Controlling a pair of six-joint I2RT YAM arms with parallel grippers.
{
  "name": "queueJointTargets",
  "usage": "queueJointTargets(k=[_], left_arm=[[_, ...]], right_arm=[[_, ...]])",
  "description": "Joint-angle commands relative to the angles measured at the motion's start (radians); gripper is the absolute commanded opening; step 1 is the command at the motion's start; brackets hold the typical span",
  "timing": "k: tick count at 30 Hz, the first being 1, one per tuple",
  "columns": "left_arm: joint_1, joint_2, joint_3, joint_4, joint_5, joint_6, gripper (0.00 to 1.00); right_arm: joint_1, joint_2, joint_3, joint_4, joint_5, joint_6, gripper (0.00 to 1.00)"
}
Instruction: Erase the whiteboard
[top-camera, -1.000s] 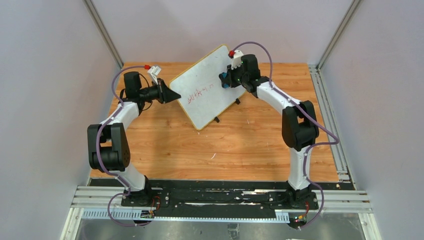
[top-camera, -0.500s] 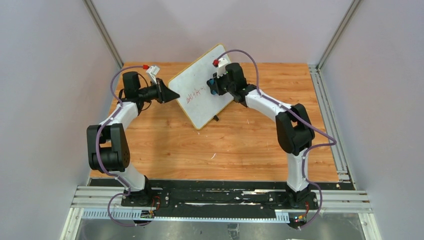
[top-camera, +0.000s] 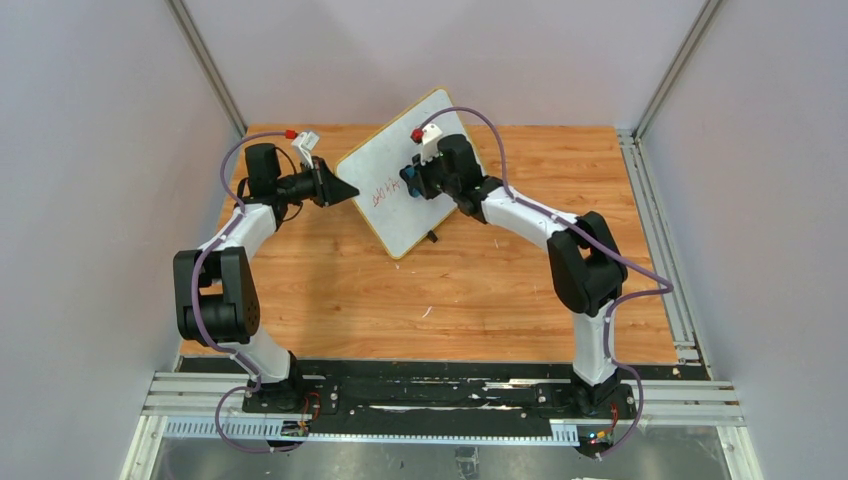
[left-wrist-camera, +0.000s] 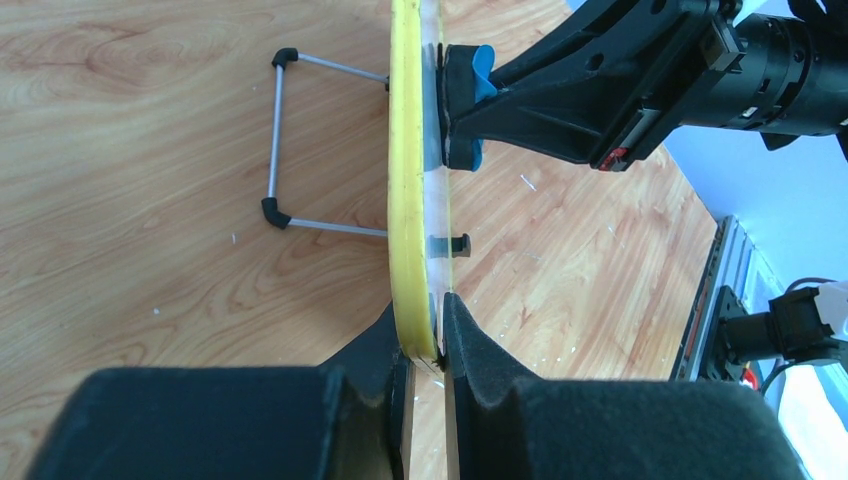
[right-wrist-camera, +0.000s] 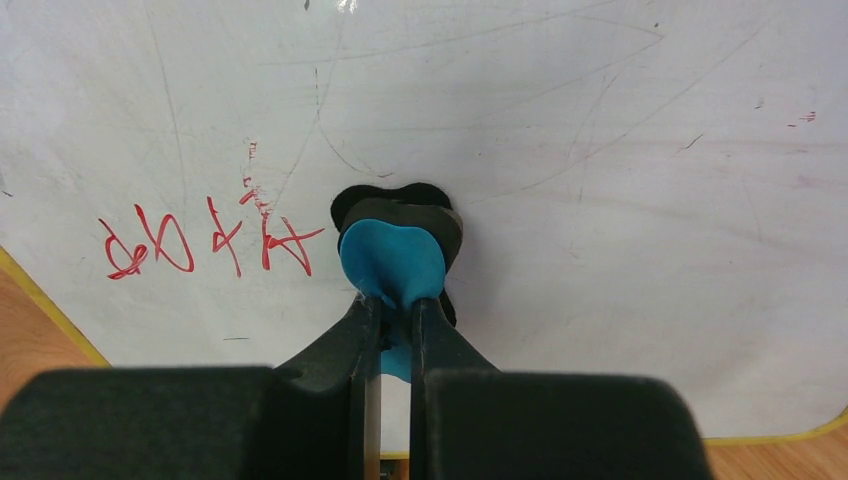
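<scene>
Whiteboard (top-camera: 395, 225): stands tilted on the wooden tabletop (top-camera: 480, 290) in the upper middle of the overhead view. It has a yellow frame, and a small black foot (top-camera: 432, 238) shows at its lower edge.
Stand: a thin wire bracket (left-wrist-camera: 275, 130) juts from the back of the board and shows in the upper left of the left wrist view.
Left pincer (top-camera: 355, 192): clamped on the board's yellow edge, one finger on each face. It reaches in from the left of the overhead frame.
Right pincer (right-wrist-camera: 395, 300): closed tight on a blue eraser (right-wrist-camera: 392, 262) and pointed straight at the white face.
Eraser contact: its dark underside lies flat against the board, near the middle of the surface.
Red handwriting (right-wrist-camera: 210, 245): a few characters in the left centre of the right wrist view, just left of the eraser, with the last stroke almost touching it.
Board surface: faint grey lines and scuffs above and right of the eraser.
</scene>
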Motion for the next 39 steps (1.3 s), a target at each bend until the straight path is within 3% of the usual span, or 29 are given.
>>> queueJointTargets(k=[1, 9, 17, 39], left_arm=[[-0.019, 0.011, 0.006, -0.028, -0.022, 0.098, 0.00], [-0.019, 0.011, 0.005, -0.035, -0.014, 0.101, 0.00], [-0.019, 0.012, 0.004, -0.035, -0.014, 0.101, 0.00], [-0.020, 0.019, 0.006, -0.041, -0.015, 0.099, 0.00]], right_arm=[[-0.036, 0.048, -0.014, 0.008, -0.077, 0.018, 0.01], [-0.184, 0.081, 0.067, -0.048, -0.102, 0.021, 0.01], [-0.193, 0.070, 0.117, -0.074, -0.130, 0.034, 0.01], [0.124, 0.022, 0.050, 0.016, -0.168, 0.094, 0.00]])
